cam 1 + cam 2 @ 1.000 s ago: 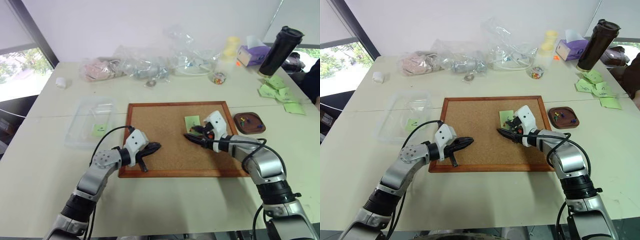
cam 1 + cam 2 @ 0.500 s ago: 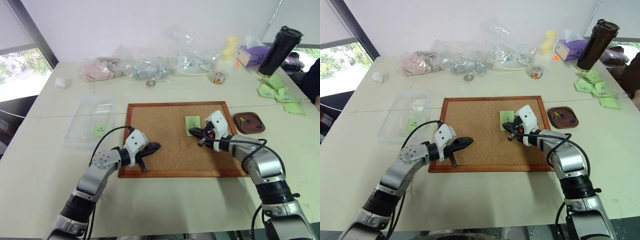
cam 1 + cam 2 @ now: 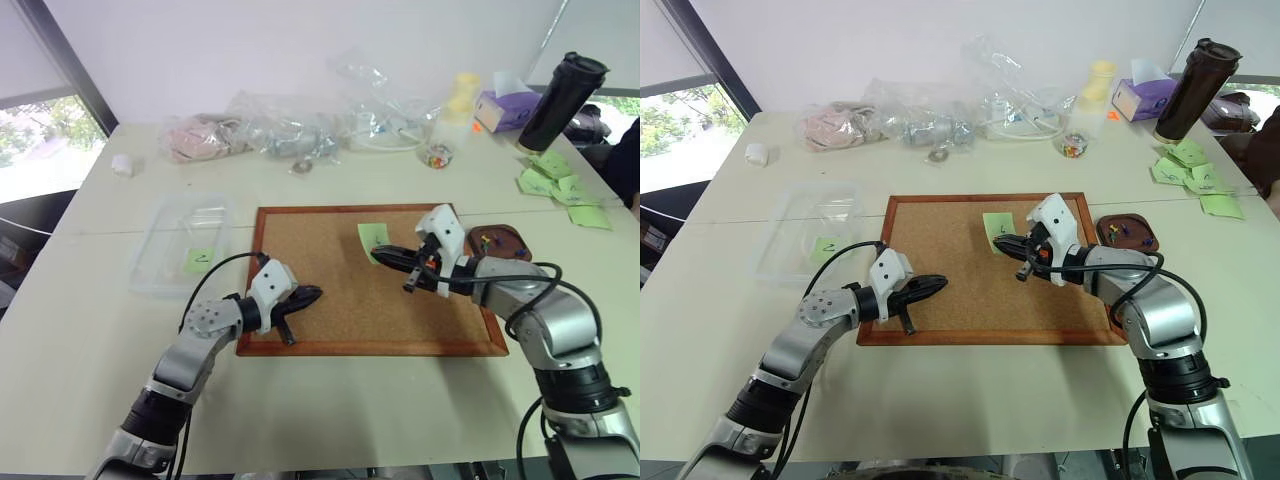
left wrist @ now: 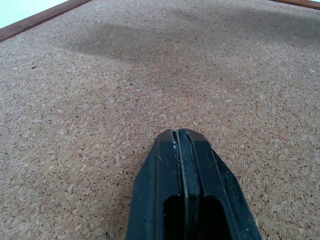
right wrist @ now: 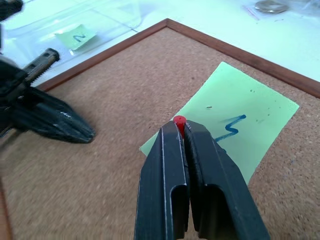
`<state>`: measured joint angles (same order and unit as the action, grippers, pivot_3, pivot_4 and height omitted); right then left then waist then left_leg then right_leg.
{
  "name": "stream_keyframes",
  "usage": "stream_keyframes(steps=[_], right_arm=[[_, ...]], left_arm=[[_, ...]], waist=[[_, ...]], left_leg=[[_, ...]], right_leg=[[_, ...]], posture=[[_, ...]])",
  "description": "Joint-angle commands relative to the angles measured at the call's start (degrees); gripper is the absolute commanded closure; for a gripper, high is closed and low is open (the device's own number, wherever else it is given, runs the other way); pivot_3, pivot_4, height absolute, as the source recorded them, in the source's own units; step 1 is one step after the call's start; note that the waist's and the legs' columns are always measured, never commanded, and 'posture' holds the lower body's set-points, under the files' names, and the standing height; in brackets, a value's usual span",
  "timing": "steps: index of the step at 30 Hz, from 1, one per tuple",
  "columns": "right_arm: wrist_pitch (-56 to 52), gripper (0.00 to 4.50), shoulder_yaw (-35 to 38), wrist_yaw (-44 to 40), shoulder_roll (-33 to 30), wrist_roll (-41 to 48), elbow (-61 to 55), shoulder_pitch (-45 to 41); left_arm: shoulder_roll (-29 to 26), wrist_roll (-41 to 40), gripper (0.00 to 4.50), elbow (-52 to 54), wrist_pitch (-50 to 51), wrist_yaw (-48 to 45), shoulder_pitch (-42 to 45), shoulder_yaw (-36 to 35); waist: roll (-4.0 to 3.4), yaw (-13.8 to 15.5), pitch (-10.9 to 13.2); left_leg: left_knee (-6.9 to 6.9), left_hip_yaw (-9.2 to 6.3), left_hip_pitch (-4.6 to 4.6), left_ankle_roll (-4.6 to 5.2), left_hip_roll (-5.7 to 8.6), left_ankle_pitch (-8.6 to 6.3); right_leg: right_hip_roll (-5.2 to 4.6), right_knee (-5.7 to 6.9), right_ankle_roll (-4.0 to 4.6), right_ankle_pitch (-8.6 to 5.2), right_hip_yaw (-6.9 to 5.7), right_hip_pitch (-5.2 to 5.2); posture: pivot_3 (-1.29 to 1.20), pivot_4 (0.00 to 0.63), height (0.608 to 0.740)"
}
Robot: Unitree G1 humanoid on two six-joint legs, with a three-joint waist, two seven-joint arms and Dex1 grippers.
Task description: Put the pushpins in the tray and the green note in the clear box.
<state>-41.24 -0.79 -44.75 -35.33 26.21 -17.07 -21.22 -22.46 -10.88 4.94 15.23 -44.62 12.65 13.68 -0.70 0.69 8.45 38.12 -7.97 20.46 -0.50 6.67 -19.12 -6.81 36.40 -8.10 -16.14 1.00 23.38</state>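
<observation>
Pushpin [image 5: 179, 121] pinched in right claw [image 5: 183, 131] above green note [image 5: 235, 125].

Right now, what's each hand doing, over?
Right hand shut on red pushpin, above green note. Left hand shut, empty, over corkboard. Nothing blocking.

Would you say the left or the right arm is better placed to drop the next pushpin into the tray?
Right. The right gripper is shut on a red pushpin, and the tray lies on its side, whereas the left gripper rests shut over the corkboard's left side.
</observation>
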Motion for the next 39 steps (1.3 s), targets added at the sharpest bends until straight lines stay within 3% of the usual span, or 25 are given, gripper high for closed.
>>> stream_keyframes(steps=[1, 4, 5, 6, 13, 30, 33, 39], right_arm=[[0.15, 4.42, 0.95, -2.61, -2.32, 1.87, -4.64, -0.01], [0.28, 4.42, 0.52, -5.27, -4.94, 2.6, -6.82, -0.14], [0.4, 4.5, 0.39, -5.87, -5.56, 2.73, -7.33, -0.33], [0.44, 4.5, 0.3, -6.22, -5.96, 2.94, -7.68, -0.51], [1.43, 4.5, -0.98, -7.94, -7.38, 2.59, -9.33, -2.74], [6.76, 4.5, -5.41, -9.15, -7.81, -2.23, -10.79, -5.99], [6.79, 4.5, -5.5, -9.25, -7.77, -2.53, -10.98, -5.97], [6.75, 4.5, -5.17, -8.66, -7.64, -3.04, -11.01, -5.79]], left_arm=[[-0.6, -2.78, 4.5, 0.2, 6.0, -0.68, -0.94, -1.44], [-1.88, -8.07, 4.5, 3.65, 11.45, -2.33, 1.13, -4.82], [-2.19, -10.47, 3.83, 4.95, 13.76, -3.06, 1.94, -5.91], [-2.44, -12.48, 3.6, 6.07, 15.65, -3.69, 2.59, -6.69], [0.42, -23.12, 0.14, 8.72, 22.95, -2.27, 9.21, -12.58], [15.77, -35.3, 0.14, 2.11, 33.16, 12.25, 14.96, -19.47], [16.18, -36.08, 0.97, 1.97, 33.73, 12.45, 15.06, -19.1], [15.16, -37.26, 3.58, 2.66, 35.11, 11.9, 14.47, -18.58]], waist=[[0.0, -0.01, 0.0], [0.04, -0.13, 0.03], [0.06, -0.19, 0.04], [0.08, -0.24, 0.05], [0.27, 0.09, 0.17], [0.53, 0.06, 0.32], [0.53, 0.04, 0.32], [0.53, 0.05, 0.32]], left_leg=[[0.0, 0.0, 0.0, 0.0, 0.0, 0.0], [0.0, 0.0, 0.03, 0.0, -0.02, 0.0], [-0.01, 0.0, 0.05, 0.0, -0.03, 0.0], [-0.01, 0.0, 0.08, 0.0, -0.05, 0.0], [0.1, -0.01, 0.15, 0.0, 0.0, 0.0], [0.11, -0.01, 0.16, -0.01, 0.0, 0.0], [0.1, -0.01, 0.15, -0.01, 0.0, 0.0], [0.1, -0.01, 0.15, -0.01, 0.0, 0.01]], right_leg=[[0.0, 0.0, 0.0, 0.0, 0.0, 0.0], [0.0, 0.0, 0.0, 0.0, 0.0, 0.04], [0.0, 0.0, 0.0, 0.0, 0.0, 0.06], [0.0, 0.0, 0.0, 0.0, 0.0, 0.1], [0.0, 0.0, 0.0, 0.0, -0.02, 0.08], [0.0, 0.01, -0.01, 0.0, -0.04, 0.1], [0.01, 0.01, -0.01, 0.0, -0.05, 0.1], [0.01, 0.01, -0.01, 0.0, -0.04, 0.1]], posture=[[0.0, 0.15, 0.74], [0.0, 0.15, 0.74], [0.0, 0.15, 0.74], [0.0, 0.15, 0.74], [0.0, 0.15, 0.74], [0.0, 0.15, 0.74], [0.0, 0.15, 0.74], [0.0, 0.15, 0.74]])
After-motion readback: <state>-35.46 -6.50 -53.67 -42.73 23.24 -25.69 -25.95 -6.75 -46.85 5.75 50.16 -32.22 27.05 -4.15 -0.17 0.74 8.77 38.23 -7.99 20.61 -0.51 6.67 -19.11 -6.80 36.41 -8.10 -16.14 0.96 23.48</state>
